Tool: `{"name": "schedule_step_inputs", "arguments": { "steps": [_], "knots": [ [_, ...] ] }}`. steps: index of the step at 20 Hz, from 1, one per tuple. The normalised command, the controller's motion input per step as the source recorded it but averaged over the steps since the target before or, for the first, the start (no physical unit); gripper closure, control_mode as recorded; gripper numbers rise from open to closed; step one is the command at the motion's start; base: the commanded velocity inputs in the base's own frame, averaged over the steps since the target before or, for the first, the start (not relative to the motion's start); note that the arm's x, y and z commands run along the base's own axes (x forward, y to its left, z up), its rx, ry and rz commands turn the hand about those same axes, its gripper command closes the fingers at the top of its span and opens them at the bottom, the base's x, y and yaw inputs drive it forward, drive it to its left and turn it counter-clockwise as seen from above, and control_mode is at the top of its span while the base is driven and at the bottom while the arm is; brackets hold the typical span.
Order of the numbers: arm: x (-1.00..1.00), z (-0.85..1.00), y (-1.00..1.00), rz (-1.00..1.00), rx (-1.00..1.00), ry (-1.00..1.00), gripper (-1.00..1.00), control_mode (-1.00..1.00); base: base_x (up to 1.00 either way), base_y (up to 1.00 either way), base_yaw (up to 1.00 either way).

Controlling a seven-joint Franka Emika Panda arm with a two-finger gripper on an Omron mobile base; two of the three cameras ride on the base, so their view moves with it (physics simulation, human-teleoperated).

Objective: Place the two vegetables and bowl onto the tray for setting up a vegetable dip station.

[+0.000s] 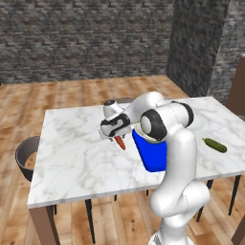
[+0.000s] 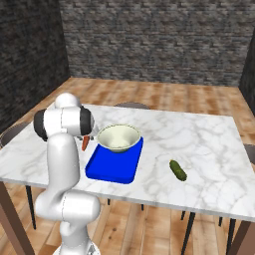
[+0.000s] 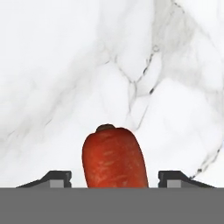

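- Open gripper is around the carrot (image 3: 114, 157), lying on the table (image 1: 76, 158) beside the tray (image 2: 112, 167).
- Bowl (image 2: 118, 137) sits on the tray's far end.
- Cucumber (image 2: 178, 170) lies near the table's front edge.

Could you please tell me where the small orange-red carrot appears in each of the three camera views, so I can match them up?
Left base view: the small orange-red carrot lies on the table below the gripper, left of the flat bright blue tray.
Right base view: its tip peeks out beside the arm, left of the tray.
Hand view: bottom centre, between the fingertips, on white marble.
Shared landmark: the tray's left edge.
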Motion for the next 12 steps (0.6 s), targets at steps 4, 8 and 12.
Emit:
{"name": "schedule_step_inputs", "arguments": {
  "steps": [4,8,12],
  "knots": [
    [0.00,-0.12,0.06,-0.01,0.00,0.00,1.00,-1.00,0.00,0.00,0.00],
    [0.03,-0.03,0.05,-0.02,0.00,-0.01,1.00,-1.00,0.00,0.00,0.00],
    [0.01,0.00,0.07,-0.04,0.00,0.00,1.00,-1.00,0.00,0.00,0.00]
  ]
}}
